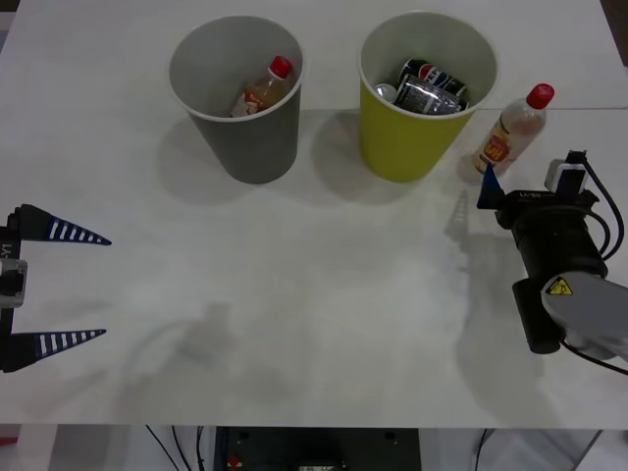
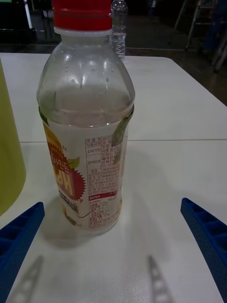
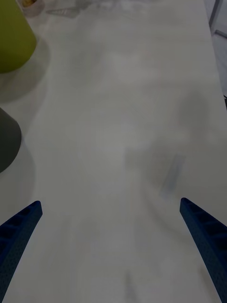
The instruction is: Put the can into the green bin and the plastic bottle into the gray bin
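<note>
Bottle (image 1: 512, 130) stands upright on the table (image 1: 314, 324), far right, just right of the green bin (image 1: 417, 147), red cap up, long axis vertical. It is untouched and not yet in the gray bin (image 1: 245, 137), which sits a little left of centre and already holds a darker red-capped bottle (image 1: 265, 90). Green bin holds cans (image 1: 430, 86), so I judge the can half done and the bottle as what's left.

My right gripper (image 1: 488, 186) is just near of the bottle, fingers spread wide and holding nothing. In the right wrist view the bottle (image 2: 85, 128) stands ahead, left of centre between the two blue fingers (image 2: 19, 236) but farther out than their tips, no contact. Green bin wall (image 2: 9, 156) is close on one side, so the approach is tight there.

Right arm is clearly the nearer one. I judge the next move as a straight push forward until the fingers flank the label, then close.

Left gripper (image 1: 88, 285) waits at the near left edge, spread wide, empty, well apart from both bins.
</note>
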